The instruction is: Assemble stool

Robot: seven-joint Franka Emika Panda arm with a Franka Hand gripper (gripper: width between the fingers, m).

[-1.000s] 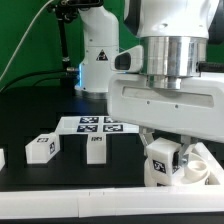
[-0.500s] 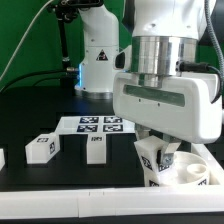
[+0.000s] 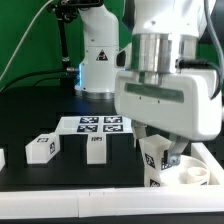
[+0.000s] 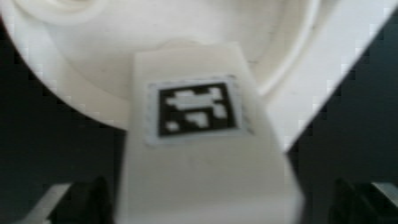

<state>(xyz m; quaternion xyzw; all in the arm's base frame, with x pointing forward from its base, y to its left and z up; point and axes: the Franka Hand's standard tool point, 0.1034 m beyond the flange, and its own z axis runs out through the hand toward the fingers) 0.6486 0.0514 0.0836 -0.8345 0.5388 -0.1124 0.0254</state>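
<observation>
The round white seat (image 3: 190,174) lies at the front on the exterior view's right, partly hidden by my hand. A white tagged leg (image 3: 156,157) stands tilted in it. In the wrist view that leg (image 4: 199,160) fills the middle, reaching down to the seat (image 4: 98,50). My gripper (image 3: 163,143) hangs just above the leg and is open. In the wrist view the gripper (image 4: 214,205) straddles the leg, with a dark gap between each fingertip (image 4: 80,205) and its side. Two more legs (image 3: 41,147) (image 3: 96,148) lie on the table to the exterior view's left.
The marker board (image 3: 95,124) lies flat behind the two loose legs. A small white piece (image 3: 2,157) shows at the exterior view's left edge. The arm's white base (image 3: 97,55) stands at the back. A low white wall (image 3: 208,150) runs beside the seat.
The hand shifted toward the exterior view's left. The fingers have spread off the leg's sides.
</observation>
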